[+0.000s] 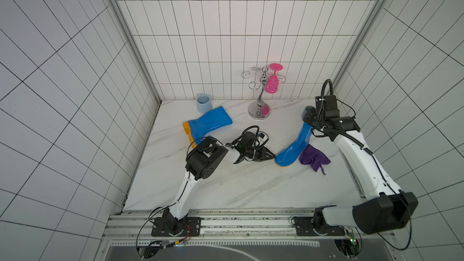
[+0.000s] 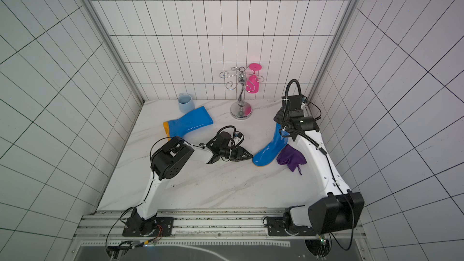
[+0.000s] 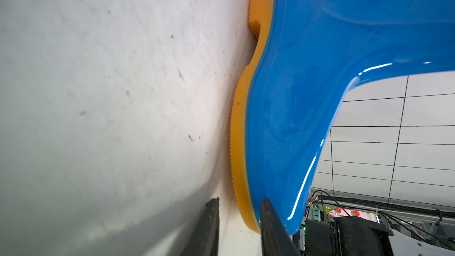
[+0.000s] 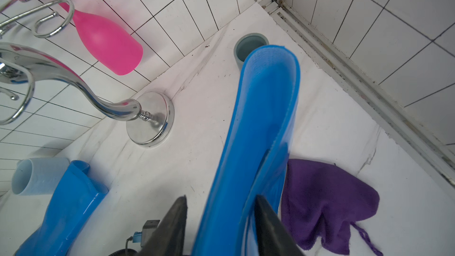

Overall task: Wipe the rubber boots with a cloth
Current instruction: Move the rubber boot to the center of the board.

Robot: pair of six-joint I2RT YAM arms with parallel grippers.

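One blue rubber boot (image 1: 209, 123) lies on its side at the back left, its orange sole toward the left wall. The other boot (image 1: 295, 148) stands upright at centre right. My right gripper (image 4: 221, 217) straddles the top of its shaft (image 4: 266, 109); a strip of table shows between one finger (image 4: 176, 225) and the rubber, so it is open. My left gripper (image 3: 242, 217) sits low at this boot's toe (image 3: 275, 168). One finger (image 3: 273, 227) lies against the toe and the other stands clear of the orange sole (image 3: 240, 144). The purple cloth (image 1: 313, 159) lies crumpled on the table just right of the upright boot.
A light blue cup (image 1: 203, 102) stands at the back wall by the lying boot. A chrome glass stand (image 1: 259, 111) with a pink glass (image 1: 271, 84) hanging from it stands at the back centre. A grey cup (image 4: 248, 45) sits in the back right corner behind the right gripper.
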